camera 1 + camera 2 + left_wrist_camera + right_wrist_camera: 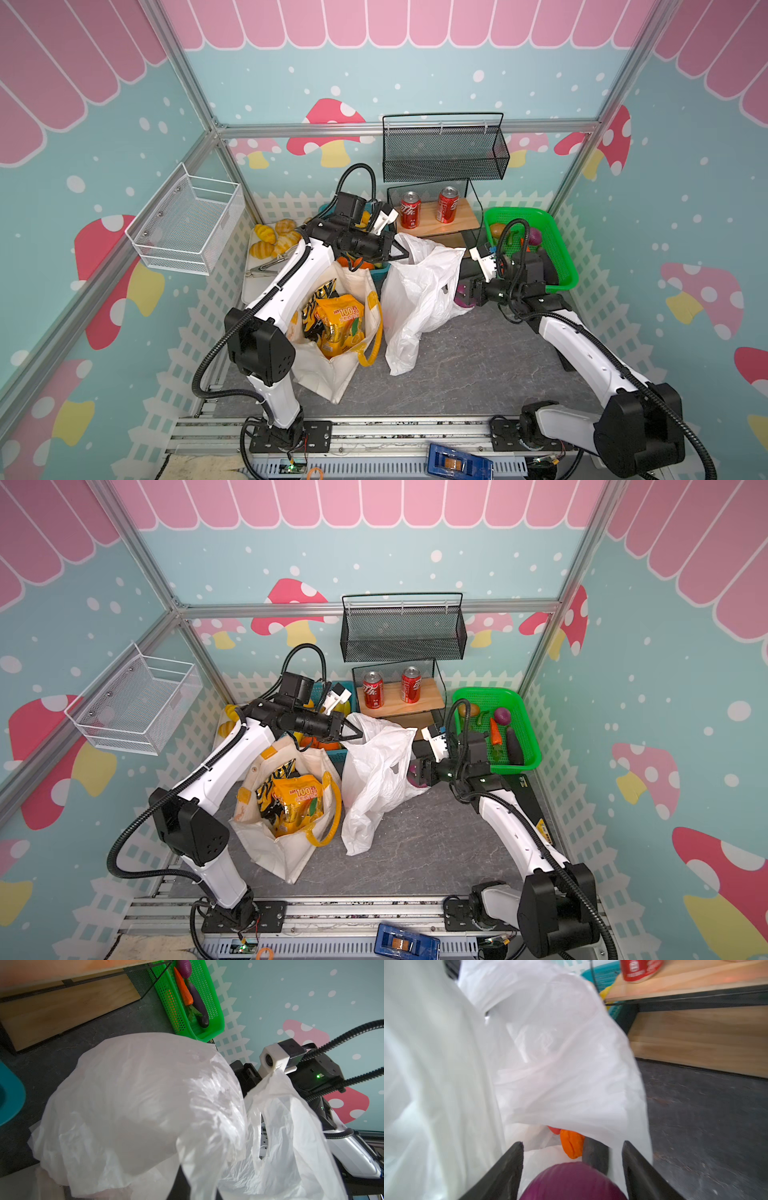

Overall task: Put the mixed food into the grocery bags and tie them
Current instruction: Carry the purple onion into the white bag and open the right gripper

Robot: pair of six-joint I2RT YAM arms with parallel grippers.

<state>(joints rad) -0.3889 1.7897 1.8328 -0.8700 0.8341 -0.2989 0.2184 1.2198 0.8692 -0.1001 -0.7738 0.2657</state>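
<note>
Purple toy vegetable [571, 1182], held by the wide-set right claw [572, 1144], sits at the three o'clock mouth of the white plastic bag [415, 299] while the left claw [402, 252], pinched tight, holds its rim at eleven o'clock; mid-loading, next probably push deeper, then release.

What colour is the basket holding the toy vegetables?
The basket is bright green, clearest in a top view.

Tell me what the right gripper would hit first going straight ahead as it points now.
Most likely the drooping flap of the thin white crinkly plastic bag, just ahead of the right gripper; depth is unclear.
</note>
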